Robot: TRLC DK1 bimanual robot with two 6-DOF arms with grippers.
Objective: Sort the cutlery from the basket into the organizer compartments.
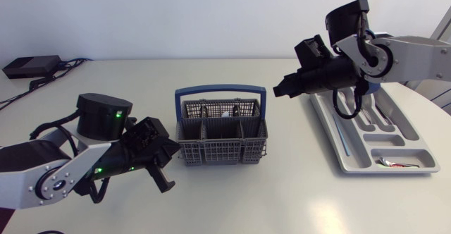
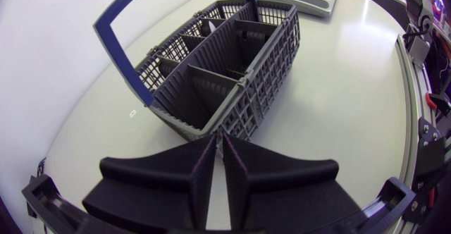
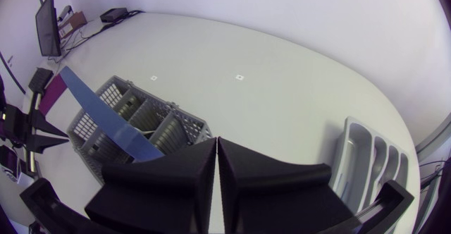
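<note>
The grey cutlery basket [image 1: 222, 141] with a blue handle [image 1: 220, 91] stands mid-table; something white [image 1: 229, 112] shows in a rear cell. The grey organizer [image 1: 350, 160] lies at the right, with a long utensil [image 1: 343, 132] in one slot and a small red-tipped piece [image 1: 394, 164] in its front compartment. My left gripper [image 1: 165, 180] hangs left of the basket, shut and empty. In the left wrist view this gripper [image 2: 218, 141] points at the basket's corner [image 2: 225, 114]. My right gripper [image 1: 280, 91], shut and empty, hovers between basket and organizer, above the table; in the right wrist view its tips [image 3: 216, 144] sit just right of the basket [image 3: 134, 121].
A black box [image 1: 28, 66] with cables lies at the table's back left. In the right wrist view the organizer [image 3: 373, 160] lies beside the gripper. Bare tabletop surrounds the basket.
</note>
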